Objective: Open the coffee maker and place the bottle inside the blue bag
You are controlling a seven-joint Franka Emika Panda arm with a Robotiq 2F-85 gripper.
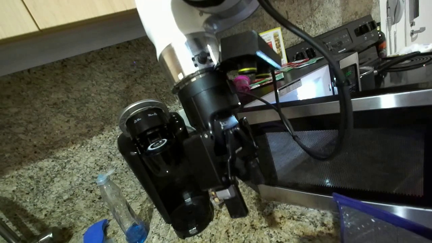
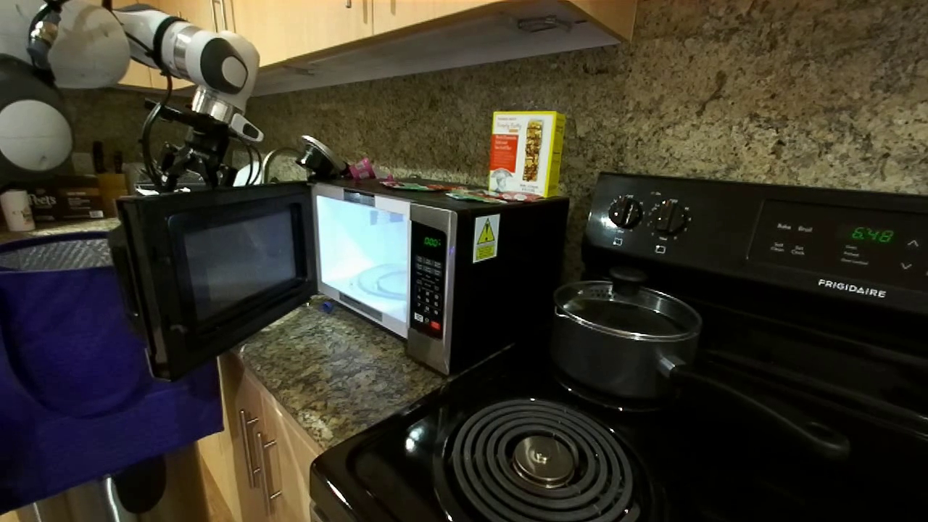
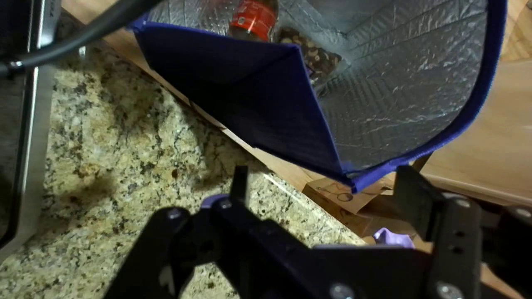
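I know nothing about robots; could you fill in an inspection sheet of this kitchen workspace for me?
Surface: speckled counter.
Coffee maker: its lid looks raised.
Bag: gaping, silvery inside.
Bottle: in the bag with a brown pack; partly cut off by the wrist view's edge.
Clutter: clear bottle with blue liquid beside the coffee maker; box and packets on the microwave.
End effector: open, nothing seen in its grip.
Cables: black cable hanging in a loop by the arm; it might snag.
Surroundings: microwave's door open; stove with a lidded pot.
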